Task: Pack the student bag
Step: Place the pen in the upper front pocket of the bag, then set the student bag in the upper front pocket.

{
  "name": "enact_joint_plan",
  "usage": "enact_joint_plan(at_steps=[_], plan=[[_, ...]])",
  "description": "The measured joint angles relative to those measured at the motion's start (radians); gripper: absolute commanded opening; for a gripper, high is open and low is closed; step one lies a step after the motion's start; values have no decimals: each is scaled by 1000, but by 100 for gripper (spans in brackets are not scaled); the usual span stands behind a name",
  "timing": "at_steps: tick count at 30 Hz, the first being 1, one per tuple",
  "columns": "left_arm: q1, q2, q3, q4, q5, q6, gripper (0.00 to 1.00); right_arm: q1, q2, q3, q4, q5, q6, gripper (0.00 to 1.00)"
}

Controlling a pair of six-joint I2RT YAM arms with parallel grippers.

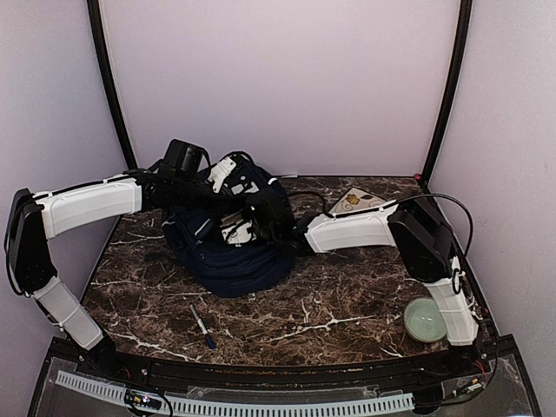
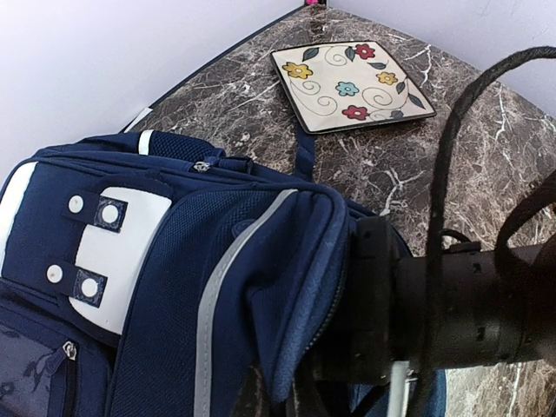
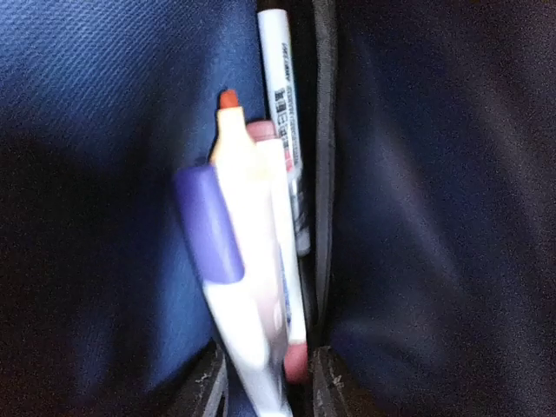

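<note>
Spill risk at release

The student bag lies slumped mid-desk. The right hand, buried inside it, pinches pens. Let go too early, they could catch the fabric fold and slide out. I cannot tell the left hand's grip.

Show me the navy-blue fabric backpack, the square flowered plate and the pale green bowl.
Navy-blue fabric backpack (image 1: 230, 261): top view, its lower front panel.
Square flowered plate (image 2: 347, 82): left wrist view, its painted centre.
Pale green bowl (image 1: 423, 320): top view, its inner hollow.
</note>
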Motion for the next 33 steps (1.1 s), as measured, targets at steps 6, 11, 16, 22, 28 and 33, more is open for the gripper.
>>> enact_joint_plan(at_steps=[6, 11, 16, 22, 28, 33], plan=[[0, -3, 0, 0, -1, 0, 0, 32, -115, -108, -46, 11, 31, 37], [0, -6, 0, 0, -1, 0, 0, 85, -180, -110, -191, 10, 127, 37], [0, -11, 0, 0, -3, 0, 0, 129, -240, -108, -379, -29, 252, 37], [0, -11, 0, 0, -2, 0, 0, 182, -264, -84, -615, -187, 443, 36], [0, -11, 0, 0, -1, 0, 0, 237, -221, 6, -751, -422, 655, 36], [0, -11, 0, 0, -2, 0, 0, 250, -135, 82, -771, -552, 764, 36]])
